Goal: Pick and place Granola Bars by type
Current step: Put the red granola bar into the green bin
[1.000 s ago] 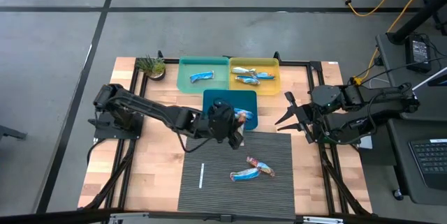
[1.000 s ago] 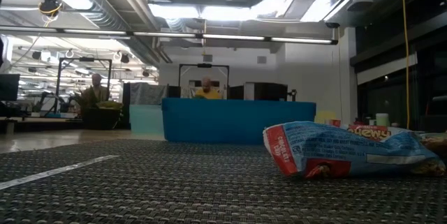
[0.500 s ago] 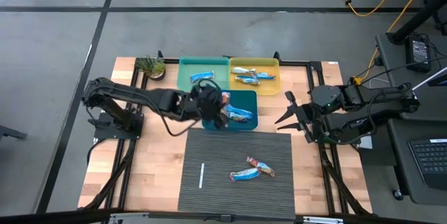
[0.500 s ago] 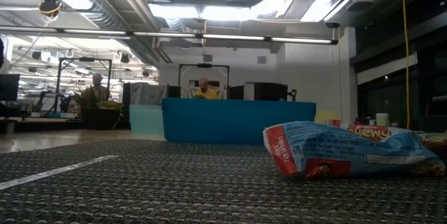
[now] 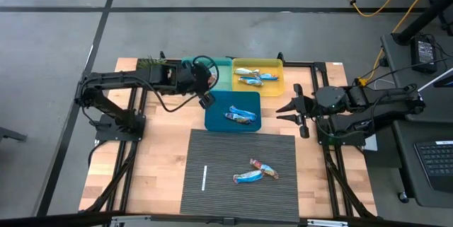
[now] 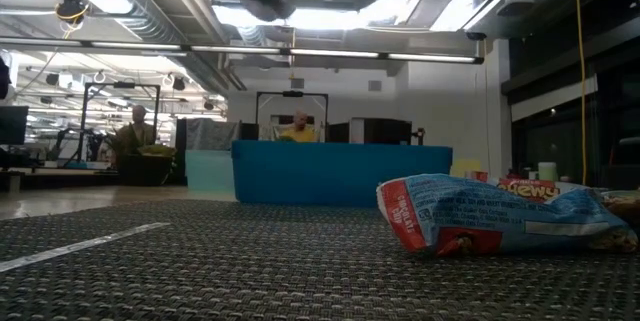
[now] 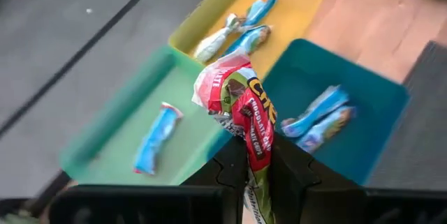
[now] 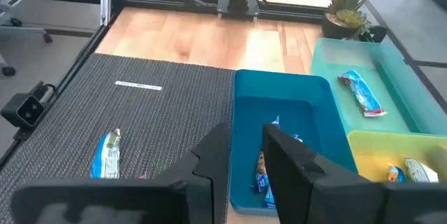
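Observation:
My left gripper (image 7: 257, 148) is shut on a red, green and tan granola bar (image 7: 241, 95). It hovers high over the green tray (image 5: 200, 66), near the blue tray (image 5: 233, 110). The green tray holds one blue bar (image 7: 156, 137). Several bars lie in the yellow tray (image 5: 258, 76), and bars (image 5: 239, 117) lie in the blue tray. A blue bar (image 5: 248, 177) and a red one (image 5: 265, 169) lie on the grey mat (image 5: 226, 156). My right gripper (image 5: 289, 108) waits open at the table's right side, touching nothing. My left gripper pinches the multicoloured bar between its two fingers at the bar's lower half (image 7: 260, 139). The fingers (image 7: 293, 165) lie on either side of the wrapper. The bar's crinkled red end (image 7: 216, 84) sticks out past the fingertips. The bar is lifted clear of trays and table.
A thin white stick (image 5: 204, 177) lies on the mat's left part. A small potted plant (image 5: 152, 64) stands at the far left corner beside the green tray. Bare wood (image 5: 159, 149) flanks the mat on both sides. People sit in the room beyond the table.
My left gripper, still shut on the bar, has risen and swung from the mat's far edge by the blue tray toward the table's far left, and is now over the green tray. The bar has travelled with it, lifted clear throughout.

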### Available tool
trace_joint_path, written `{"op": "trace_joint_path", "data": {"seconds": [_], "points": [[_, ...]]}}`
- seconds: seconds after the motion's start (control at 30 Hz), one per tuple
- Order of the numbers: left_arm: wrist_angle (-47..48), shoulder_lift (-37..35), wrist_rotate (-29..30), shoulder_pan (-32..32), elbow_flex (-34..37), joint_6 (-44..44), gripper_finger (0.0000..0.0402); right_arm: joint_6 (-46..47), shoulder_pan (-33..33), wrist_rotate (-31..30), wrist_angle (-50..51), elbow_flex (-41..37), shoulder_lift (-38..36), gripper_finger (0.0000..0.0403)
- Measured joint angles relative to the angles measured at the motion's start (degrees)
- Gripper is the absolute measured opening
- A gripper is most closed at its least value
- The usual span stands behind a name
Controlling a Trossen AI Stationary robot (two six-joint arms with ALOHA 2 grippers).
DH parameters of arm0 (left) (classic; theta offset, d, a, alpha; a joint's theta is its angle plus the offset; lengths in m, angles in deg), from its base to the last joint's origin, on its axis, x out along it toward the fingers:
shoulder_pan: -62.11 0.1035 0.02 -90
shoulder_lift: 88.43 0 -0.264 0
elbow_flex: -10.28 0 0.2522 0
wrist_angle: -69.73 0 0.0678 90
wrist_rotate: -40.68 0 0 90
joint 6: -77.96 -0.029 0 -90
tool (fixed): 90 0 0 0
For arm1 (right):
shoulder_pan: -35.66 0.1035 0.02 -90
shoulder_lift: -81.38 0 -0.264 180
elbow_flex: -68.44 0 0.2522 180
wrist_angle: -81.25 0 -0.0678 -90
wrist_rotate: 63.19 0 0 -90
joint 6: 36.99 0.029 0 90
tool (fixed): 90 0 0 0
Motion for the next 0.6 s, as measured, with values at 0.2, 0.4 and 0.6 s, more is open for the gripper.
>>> {"op": "trace_joint_path", "data": {"seconds": [0.2, 0.4, 0.6], "points": [[1.92, -0.21, -3.15, 6.18, 0.0, -10.12, 0.0037, 2.66, 0.0, -0.04, 0.0, 0.0, 0.0, 0.0092], [2.75, -0.21, -8.75, 12.59, 0.0, -18.68, 0.0037, 6.56, 0.0, -0.09, 0.02, 0.0, 0.0, 0.0092], [2.24, -0.19, -12.72, 21.82, 0.0, -27.43, 0.0038, 9.14, 0.0, -0.09, 0.04, 0.0, 0.0, 0.0092]]}}
